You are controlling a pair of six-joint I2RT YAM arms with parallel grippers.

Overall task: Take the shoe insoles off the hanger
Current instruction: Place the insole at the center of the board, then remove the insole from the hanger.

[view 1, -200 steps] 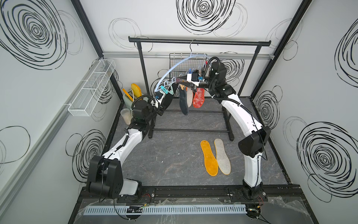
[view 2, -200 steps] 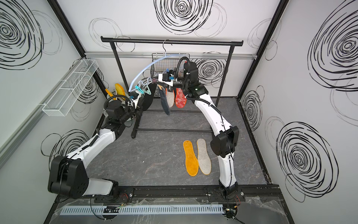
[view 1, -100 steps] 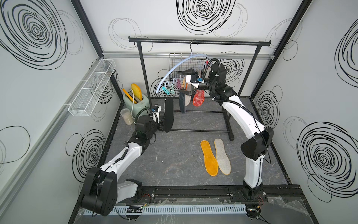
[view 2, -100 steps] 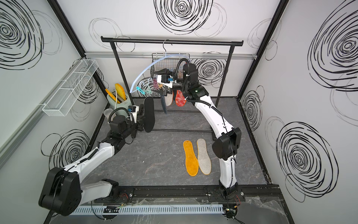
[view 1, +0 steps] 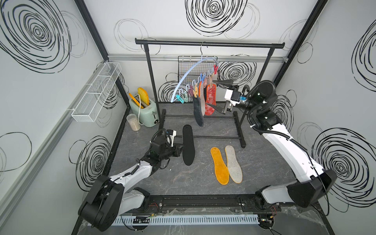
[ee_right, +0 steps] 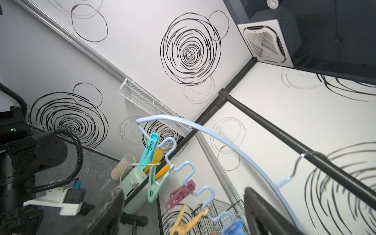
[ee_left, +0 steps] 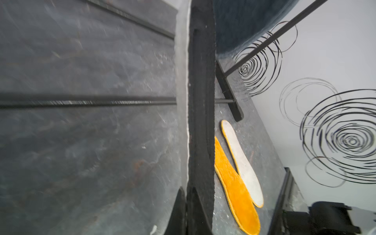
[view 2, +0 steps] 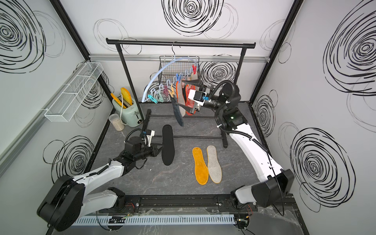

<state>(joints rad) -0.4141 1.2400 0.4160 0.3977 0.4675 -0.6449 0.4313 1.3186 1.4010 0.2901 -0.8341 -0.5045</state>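
The pale blue hanger (view 1: 189,75) (view 2: 160,73) (ee_right: 223,138) hangs tilted from the rack, with coloured pegs along its wavy bar. Five shoe insoles stay pegged to it: a dark grey one (view 1: 197,113), a grey orange-edged one (view 1: 202,97), a black one, a red-mottled one (view 1: 210,99) and a greyish one by the red peg. My right gripper (view 1: 218,95) (view 2: 188,94) (ee_right: 183,213) stands wide open just right of them, holding nothing. Low over the floor, my left gripper (view 1: 180,149) (ee_left: 187,191) is shut on a black insole (view 1: 188,147) (view 2: 168,144) (ee_left: 201,101). An orange insole (view 1: 219,165) and a grey insole (view 1: 233,163) lie on the floor.
The black garment rack (view 1: 209,43) spans the back, its base bars on the floor. A black mesh basket (view 1: 195,67) hangs behind the hanger. A mint toaster (view 1: 145,110) with yellow slabs and a jar (view 1: 133,122) stand back left. A white wire shelf (view 1: 97,91) is on the left wall.
My left arm has come down and away from the hanger with the black insole. My right gripper has opened and drawn back to the right of the hanger.
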